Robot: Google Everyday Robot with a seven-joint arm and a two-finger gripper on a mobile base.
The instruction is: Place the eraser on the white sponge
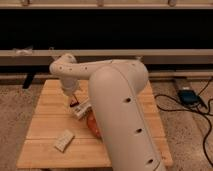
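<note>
Camera view: one view, looking down across a wooden table (45, 125) on a speckled floor.
Arm: a big white arm rises from the near right corner, covers much of the table's right half, and bends down over the far left part.
Gripper (71, 98): hangs just over the eraser, in the left part of the table's far half; its fingers stand apart, with nothing clamped between them.
Eraser (75, 104): a small dark block with a red streak, lying on the table right under the gripper, touching or just beside the white tube.
White tube (83, 109): lies at a slant, just toward the near edge from the eraser.
Orange bowl (92, 125): mostly hidden behind the arm.
White sponge (64, 140): near the near edge, left of centre, well apart from the eraser.
Floor, right: a dark box (186, 95) with cables.
</note>
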